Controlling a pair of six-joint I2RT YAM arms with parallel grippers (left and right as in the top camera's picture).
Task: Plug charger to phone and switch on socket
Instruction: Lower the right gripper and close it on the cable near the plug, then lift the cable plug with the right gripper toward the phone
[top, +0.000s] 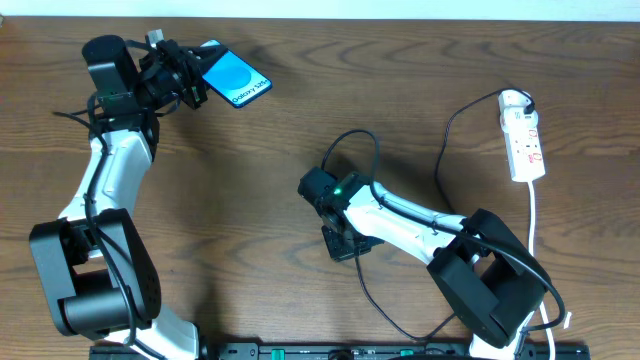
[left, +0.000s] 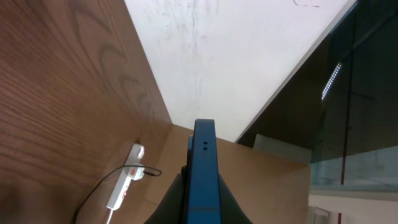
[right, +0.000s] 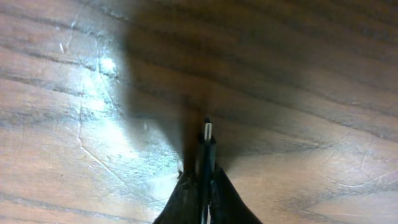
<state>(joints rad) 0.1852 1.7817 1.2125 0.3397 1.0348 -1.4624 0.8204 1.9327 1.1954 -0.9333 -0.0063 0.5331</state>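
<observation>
Your left gripper (top: 192, 85) pinches the phone (top: 236, 78) over the table's (top: 300, 120) far-left corner; only its wrist view shows the phone edge-on. At centre, your right gripper (right: 205, 186) is clamped on the charger (right: 207, 142), tip protruding. The socket (top: 523, 135) lies far right

Text on the phone's screen
The phone (top: 236, 79), far left of the socket (top: 523, 136), shows "Galaxy", then a model mark too small to read; the socket's red marks are unreadable.

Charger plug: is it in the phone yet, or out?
Out. The right gripper pinches the plug tip above the table; the phone is in the left gripper, well apart.
</observation>
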